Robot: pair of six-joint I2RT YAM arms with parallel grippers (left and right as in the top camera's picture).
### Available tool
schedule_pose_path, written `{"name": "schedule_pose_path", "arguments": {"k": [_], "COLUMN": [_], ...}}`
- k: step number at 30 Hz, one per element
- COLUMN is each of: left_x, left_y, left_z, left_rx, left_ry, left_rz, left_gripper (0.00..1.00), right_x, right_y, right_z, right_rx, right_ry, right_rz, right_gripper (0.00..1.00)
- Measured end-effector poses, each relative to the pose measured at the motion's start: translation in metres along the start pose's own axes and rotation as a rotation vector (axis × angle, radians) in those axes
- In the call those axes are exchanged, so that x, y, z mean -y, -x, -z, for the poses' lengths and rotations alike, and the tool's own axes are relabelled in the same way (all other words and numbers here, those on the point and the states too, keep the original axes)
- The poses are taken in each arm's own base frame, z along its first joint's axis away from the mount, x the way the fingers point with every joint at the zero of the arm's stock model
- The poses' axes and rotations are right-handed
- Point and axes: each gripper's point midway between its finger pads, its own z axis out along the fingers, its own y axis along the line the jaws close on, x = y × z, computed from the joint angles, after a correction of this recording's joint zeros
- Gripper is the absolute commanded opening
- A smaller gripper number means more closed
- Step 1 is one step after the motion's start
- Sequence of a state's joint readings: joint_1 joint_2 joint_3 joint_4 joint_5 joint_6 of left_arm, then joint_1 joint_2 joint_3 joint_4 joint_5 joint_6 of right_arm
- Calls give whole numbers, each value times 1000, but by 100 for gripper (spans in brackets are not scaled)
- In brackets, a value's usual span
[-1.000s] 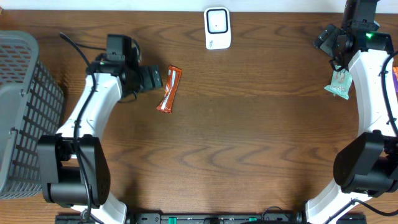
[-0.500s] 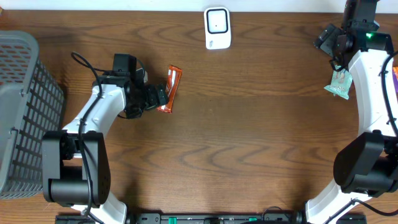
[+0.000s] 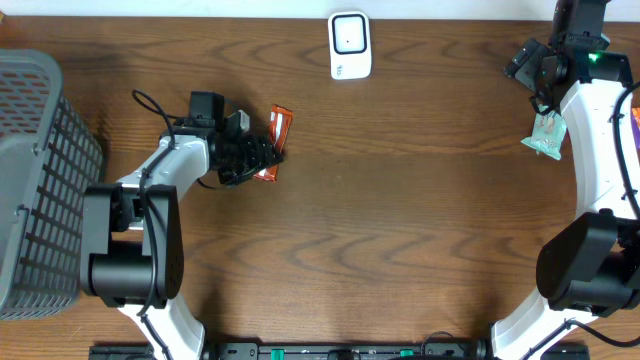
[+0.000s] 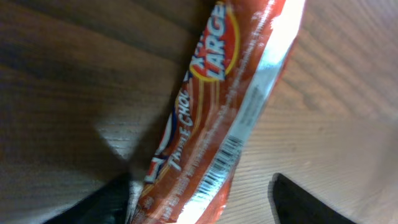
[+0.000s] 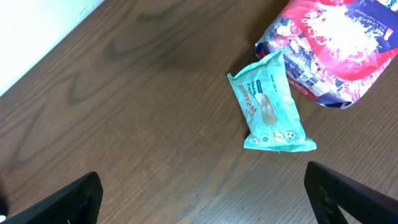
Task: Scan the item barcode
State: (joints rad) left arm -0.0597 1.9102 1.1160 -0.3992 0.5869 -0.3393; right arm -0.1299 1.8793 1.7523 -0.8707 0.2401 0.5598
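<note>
The chocolate bar [image 3: 280, 125] lies left of centre on the table [image 3: 400, 220], long axis roughly 12 to 6 o'clock. The left gripper [image 3: 262, 158], in from 9 o'clock, straddles its lower end, jaws apart, not clamped. The scanner [image 3: 350, 45] sits toward 1 o'clock.

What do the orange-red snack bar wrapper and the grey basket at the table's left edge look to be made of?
Orange-red snack bar wrapper: probably thin plastic film, glossy, with bright glare streaks and creases along it. Grey lattice basket: likely moulded plastic, matt, its grid walls evenly grey without shine.
</note>
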Motion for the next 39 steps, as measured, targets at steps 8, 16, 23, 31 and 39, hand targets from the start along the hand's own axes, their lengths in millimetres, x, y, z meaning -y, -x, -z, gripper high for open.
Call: {"name": "schedule_pose_path", "arguments": {"k": [8,16,23,31,39], "left_x": [3,7,4,28,31], "left_y": [-3,5,11,54,59], "left_z": [-7,-9,-5,46,45], "left_rx": [-23,8,29,261,349], "left_ry": [-42,-63,-39,128,462], "left_rz": [2,-19,-48,-337,-555], "left_gripper": [35,7,7,7,56], "right_x": [0,0,0,0,0], "right_y": [0,0,0,0,0], "right_z": [0,0,0,0,0], "right_rx": [0,0,0,0,0], "right_ry": [0,0,0,0,0], "right_rz": [0,1,0,0,0], "right_gripper": [99,99,99,99,99]}}
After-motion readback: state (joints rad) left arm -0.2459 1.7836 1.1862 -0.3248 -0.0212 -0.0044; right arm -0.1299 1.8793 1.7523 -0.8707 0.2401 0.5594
